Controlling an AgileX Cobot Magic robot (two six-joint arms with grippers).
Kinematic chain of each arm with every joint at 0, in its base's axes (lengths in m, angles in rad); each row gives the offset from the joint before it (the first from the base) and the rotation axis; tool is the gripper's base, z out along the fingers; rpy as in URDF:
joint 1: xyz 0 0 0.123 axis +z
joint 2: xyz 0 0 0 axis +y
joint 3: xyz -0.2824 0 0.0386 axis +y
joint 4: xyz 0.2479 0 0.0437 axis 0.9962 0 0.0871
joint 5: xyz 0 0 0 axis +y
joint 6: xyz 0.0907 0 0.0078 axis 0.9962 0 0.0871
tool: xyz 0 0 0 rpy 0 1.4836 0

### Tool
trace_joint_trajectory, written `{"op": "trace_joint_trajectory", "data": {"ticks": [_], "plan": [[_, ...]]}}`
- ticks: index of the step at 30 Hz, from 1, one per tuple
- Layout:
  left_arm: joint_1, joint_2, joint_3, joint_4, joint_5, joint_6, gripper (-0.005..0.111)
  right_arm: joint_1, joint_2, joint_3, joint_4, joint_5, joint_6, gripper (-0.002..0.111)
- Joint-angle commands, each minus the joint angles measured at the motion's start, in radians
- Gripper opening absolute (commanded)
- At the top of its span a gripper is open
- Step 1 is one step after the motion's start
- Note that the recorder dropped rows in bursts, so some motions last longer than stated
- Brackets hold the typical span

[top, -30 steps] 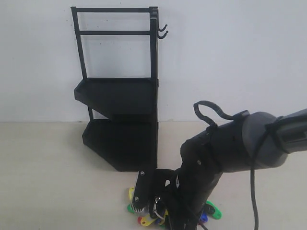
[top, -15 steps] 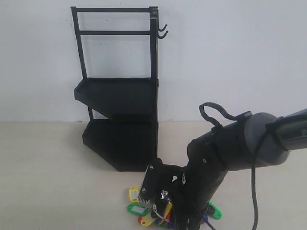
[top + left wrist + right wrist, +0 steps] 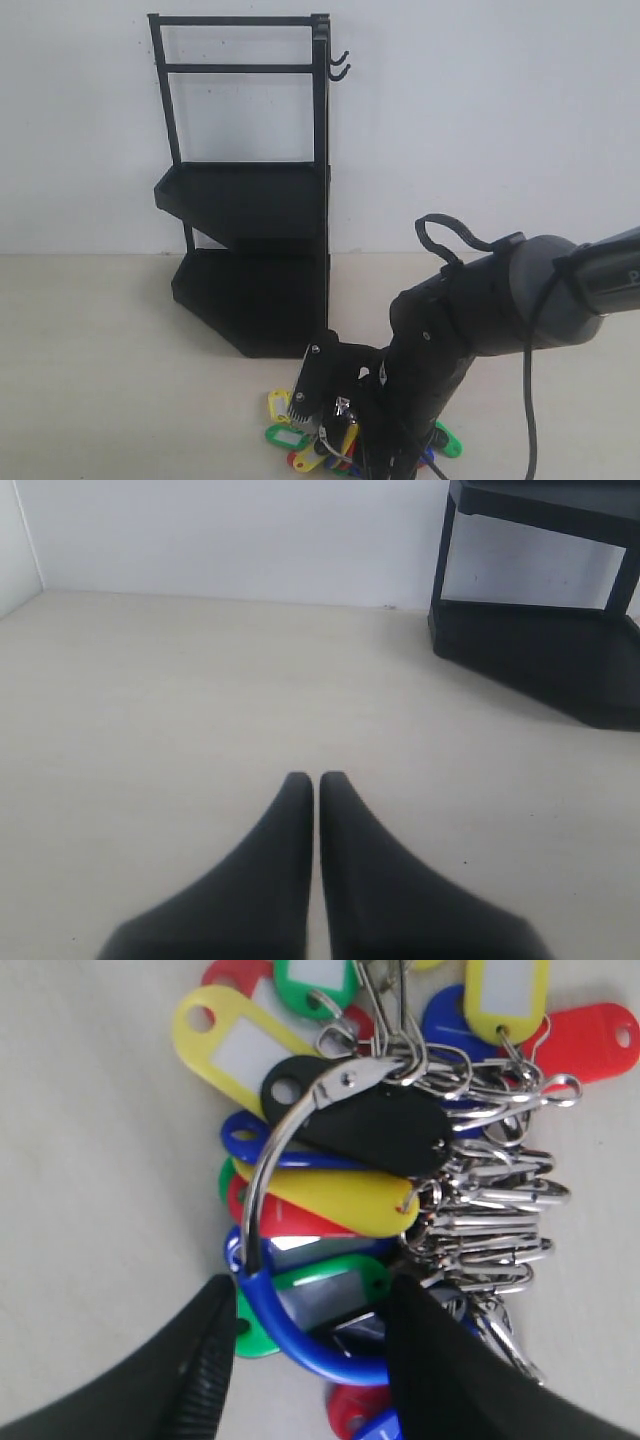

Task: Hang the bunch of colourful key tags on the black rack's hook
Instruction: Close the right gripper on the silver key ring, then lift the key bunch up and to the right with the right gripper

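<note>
Right black pincer (image 3: 308,1295), jaws apart astride the blue loop of the colourful plastic key tag bunch on its metal ring (image 3: 370,1160), which lies on the pale tabletop (image 3: 100,350) before the tall black metal rack (image 3: 250,200). Within the last second the arm edged rightward, then settled: grasp apparently pending, top hook (image 3: 340,66) far off. Left pincer (image 3: 316,780) closed, empty

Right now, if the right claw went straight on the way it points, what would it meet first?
The key bunch: its blue loop lies between the fingers of the right claw, with the table behind it. How near is hard to tell.
</note>
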Motion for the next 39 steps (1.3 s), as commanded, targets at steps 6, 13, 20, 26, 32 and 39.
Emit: {"op": "trace_joint_trajectory", "data": {"ticks": [6, 13, 20, 26, 32, 39], "plan": [[0.003, 0.004, -0.002, -0.007, -0.007, 0.0, 0.004, -0.005, 0.011, -0.003, 0.009, 0.011, -0.001, 0.045], [0.003, 0.004, -0.002, -0.007, -0.007, 0.0, 0.004, -0.005, 0.026, -0.003, 0.009, 0.018, -0.005, 0.041], [0.003, 0.004, -0.002, -0.007, -0.007, 0.0, 0.004, -0.005, -0.002, -0.003, 0.009, 0.052, -0.001, 0.0], [0.003, 0.004, -0.002, -0.007, -0.007, 0.0, 0.004, -0.005, -0.108, -0.003, 0.019, 0.036, 0.009, 0.0], [0.003, 0.004, -0.002, -0.007, -0.007, 0.0, 0.004, -0.005, -0.25, -0.003, 0.025, 0.002, 0.126, 0.0], [0.003, 0.004, -0.002, -0.007, -0.007, 0.0, 0.004, -0.005, -0.425, -0.003, 0.025, -0.034, 0.254, 0.0]]}}
